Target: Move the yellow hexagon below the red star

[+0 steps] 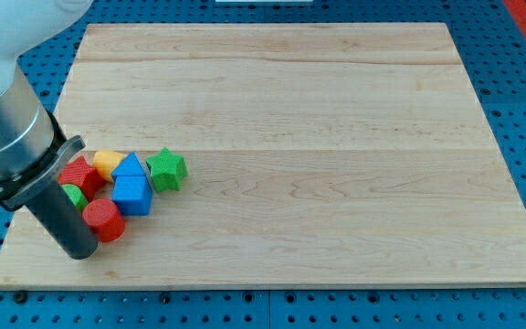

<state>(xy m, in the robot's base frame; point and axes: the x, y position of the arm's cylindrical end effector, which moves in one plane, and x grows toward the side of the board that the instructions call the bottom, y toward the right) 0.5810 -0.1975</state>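
The yellow hexagon (108, 162) lies near the board's left edge, partly hidden behind a blue block (131, 189). The red star (80, 174) sits just to its left, touching it, partly covered by my arm. My tip (79, 255) rests on the board at the lower left, below the red star and just left of a red cylinder (104, 220). The tip is close to the cylinder and apart from the hexagon.
A green star (165, 170) sits right of the blue block. A green block (74, 196) peeks out between the rod and the red star. The wooden board (336, 137) ends close to the tip at its left and bottom edges.
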